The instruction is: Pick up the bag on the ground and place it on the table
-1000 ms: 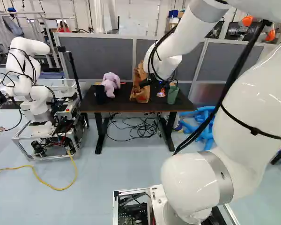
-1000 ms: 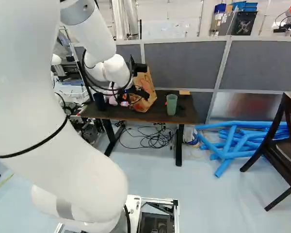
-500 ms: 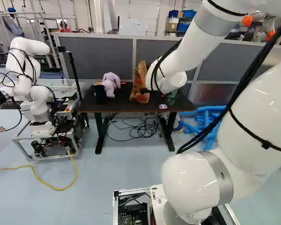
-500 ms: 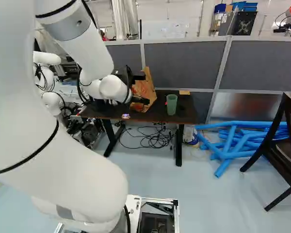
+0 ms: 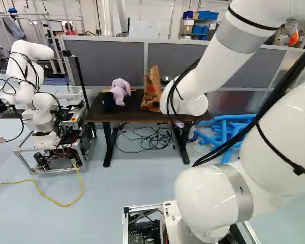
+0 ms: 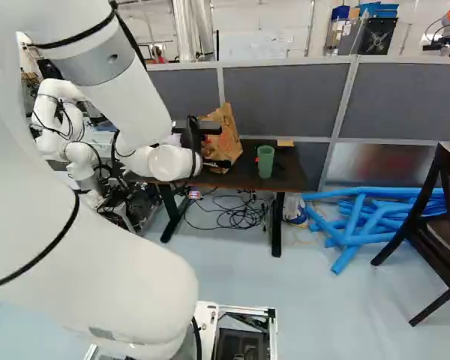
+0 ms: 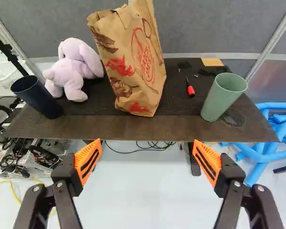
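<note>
Wrist view tells me most: the tall brown paper bag with red print [image 7: 138, 62] stands on the dark rectangular table [image 7: 171, 128], not on the floor. Its base rests on the tabletop, between the lilac plush rabbit [image 7: 74, 69] and the red-handled tool [image 7: 190, 89], and it looks upright with a slight lean. My black 2-finger gripper [image 7: 147, 148] stands wide, its 2 orange pads [image 7: 88, 162] well apart with nothing between them, and the bag is ahead of it, touching neither finger.

By my judgement the 2 parts of the job, lifting and placing, are both done. The bag bears its own weight and seems steady enough to leave alone. The black cup [image 7: 36, 98] and the green tapered cup [image 7: 217, 100] also stand upright, so I count 0 spills.

What is left, I think, is only to park my white arm [image 6: 127, 105]. I would draw it straight back at this height, keeping the fingers wide and off the table's front edge, since a sideways swing could knock the bag.
</note>
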### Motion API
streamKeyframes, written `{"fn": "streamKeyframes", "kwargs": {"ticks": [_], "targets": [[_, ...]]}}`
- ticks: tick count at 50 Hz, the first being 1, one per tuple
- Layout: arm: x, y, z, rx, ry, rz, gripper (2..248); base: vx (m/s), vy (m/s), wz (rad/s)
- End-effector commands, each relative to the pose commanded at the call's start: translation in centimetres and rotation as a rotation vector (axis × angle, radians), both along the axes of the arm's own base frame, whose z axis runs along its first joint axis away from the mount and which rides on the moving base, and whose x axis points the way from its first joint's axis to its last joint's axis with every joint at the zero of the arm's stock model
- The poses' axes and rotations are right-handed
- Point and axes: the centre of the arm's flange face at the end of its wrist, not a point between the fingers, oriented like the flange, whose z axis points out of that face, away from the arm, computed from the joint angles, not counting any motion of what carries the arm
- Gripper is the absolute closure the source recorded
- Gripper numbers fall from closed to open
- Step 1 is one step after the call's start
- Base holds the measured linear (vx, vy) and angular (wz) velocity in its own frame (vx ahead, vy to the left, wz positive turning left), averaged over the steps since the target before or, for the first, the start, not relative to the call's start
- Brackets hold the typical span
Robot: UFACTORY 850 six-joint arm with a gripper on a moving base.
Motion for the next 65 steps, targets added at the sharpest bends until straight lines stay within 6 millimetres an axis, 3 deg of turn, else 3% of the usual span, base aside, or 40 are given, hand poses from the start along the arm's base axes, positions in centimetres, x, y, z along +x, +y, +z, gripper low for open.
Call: {"fn": "streamKeyframes", "kwargs": {"ticks": [33,65], "targets": [[-4.6,-0.1,-2.4,-0.028,-0.121,0.013,3,0.000,0.000,0.000],[-6.6,-0.1,-3.3,-0.039,-0.171,0.018,3,0.000,0.000,0.000]]}}
